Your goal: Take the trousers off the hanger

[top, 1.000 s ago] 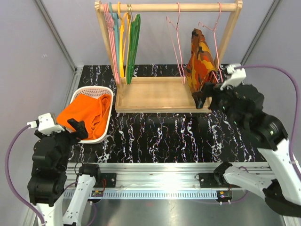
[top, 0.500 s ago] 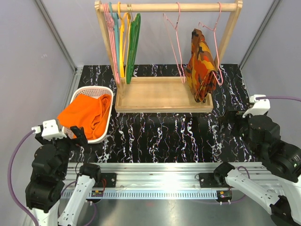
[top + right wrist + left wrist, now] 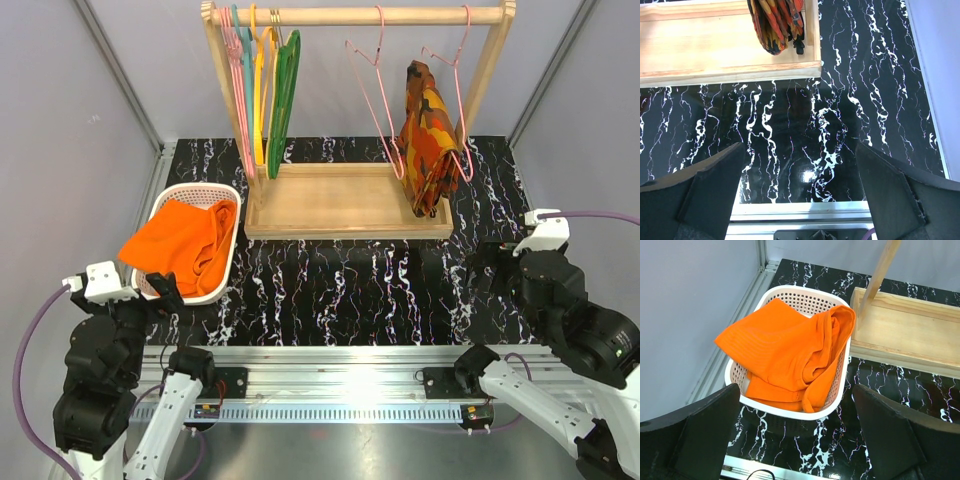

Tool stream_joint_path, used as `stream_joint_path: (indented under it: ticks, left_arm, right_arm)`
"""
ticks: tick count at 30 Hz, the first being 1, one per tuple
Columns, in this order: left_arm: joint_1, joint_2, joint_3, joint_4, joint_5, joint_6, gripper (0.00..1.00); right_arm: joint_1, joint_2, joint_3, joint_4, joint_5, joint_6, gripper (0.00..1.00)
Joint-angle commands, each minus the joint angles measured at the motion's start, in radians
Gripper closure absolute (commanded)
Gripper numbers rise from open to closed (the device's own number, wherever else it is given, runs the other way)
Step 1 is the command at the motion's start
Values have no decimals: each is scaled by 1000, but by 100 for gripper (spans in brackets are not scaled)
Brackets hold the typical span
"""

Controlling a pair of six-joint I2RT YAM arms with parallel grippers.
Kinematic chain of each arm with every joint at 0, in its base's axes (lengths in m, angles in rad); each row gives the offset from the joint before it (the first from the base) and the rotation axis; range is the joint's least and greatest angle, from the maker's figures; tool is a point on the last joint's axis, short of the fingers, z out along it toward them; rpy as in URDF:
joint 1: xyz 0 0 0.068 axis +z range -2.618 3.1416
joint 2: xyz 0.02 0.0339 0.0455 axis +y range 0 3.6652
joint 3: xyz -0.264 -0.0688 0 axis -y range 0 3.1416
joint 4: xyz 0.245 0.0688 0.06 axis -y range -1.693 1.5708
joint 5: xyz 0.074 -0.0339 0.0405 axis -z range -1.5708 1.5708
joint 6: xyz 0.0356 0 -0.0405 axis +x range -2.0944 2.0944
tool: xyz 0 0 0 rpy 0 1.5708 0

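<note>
The plain orange trousers (image 3: 185,243) lie bunched in a white perforated basket (image 3: 222,190) at the left, off any hanger. They also show in the left wrist view (image 3: 790,352), spilling over the basket's rim (image 3: 790,415). The bare pink wire hanger (image 3: 379,40) hangs empty on the wooden rail. My left gripper (image 3: 163,290) is open and empty just in front of the basket, also in its wrist view (image 3: 796,440). My right gripper (image 3: 487,262) is open and empty over the table at the right, also in its wrist view (image 3: 800,195).
A second pink wire hanger carries a camouflage-patterned garment (image 3: 428,135), which hangs down to the wooden rack base (image 3: 330,200); both show in the right wrist view, garment (image 3: 775,22) and base (image 3: 715,50). Green, yellow and teal hangers (image 3: 268,90) hang at the rail's left end.
My right arm has drawn back from the camouflage garment to the near right. My left arm has barely moved in front of the basket. The bare hanger has swung slightly.
</note>
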Motion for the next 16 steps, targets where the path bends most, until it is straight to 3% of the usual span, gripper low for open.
stream_joint_path:
  ticks: [1, 16]
  left_arm:
    - [-3, -12, -1, 39, -16, 17, 1]
    - [-3, -4, -12, 47, 10, 0, 1]
  right_arm:
    - [-3, -7, -6, 22, 19, -15, 0]
    - [-3, -21, -9, 25, 14, -18, 0]
